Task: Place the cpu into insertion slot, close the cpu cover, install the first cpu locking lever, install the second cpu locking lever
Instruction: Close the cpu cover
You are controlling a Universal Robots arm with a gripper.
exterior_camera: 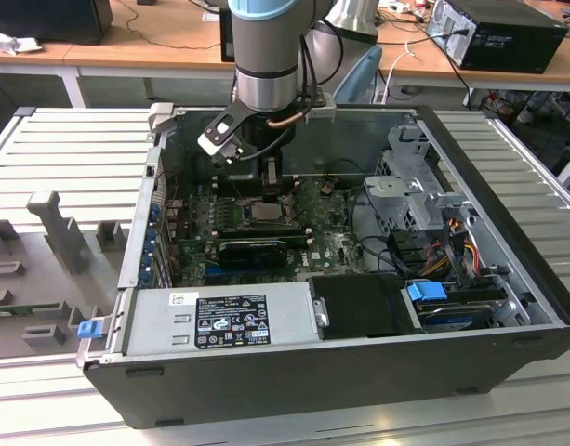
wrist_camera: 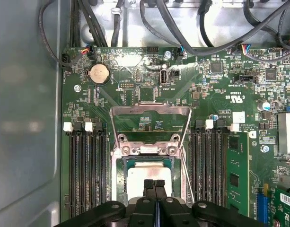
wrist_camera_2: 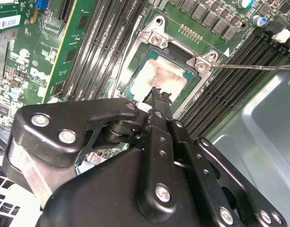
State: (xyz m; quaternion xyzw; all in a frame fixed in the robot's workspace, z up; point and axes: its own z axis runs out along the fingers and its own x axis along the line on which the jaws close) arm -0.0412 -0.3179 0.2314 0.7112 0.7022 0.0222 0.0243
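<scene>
The gripper (wrist_camera: 154, 183) has its fingers pressed together with nothing between them. Its tips are at the dull silver top of the cpu (wrist_camera: 144, 176); whether they touch it is unclear. The cpu lies flat in the insertion slot (wrist_camera_2: 154, 35), and in the first wrist view the fingers hide its near edge. The cpu cover (wrist_camera: 150, 110) stands swung open beyond the slot. The second wrist view shows a tan sheen on the cpu's top and a thin locking lever (wrist_camera_2: 258, 67) sticking out sideways. In the exterior view the arm reaches into the open computer case (exterior_camera: 340, 372), where the slot is hard to make out beneath the gripper.
</scene>
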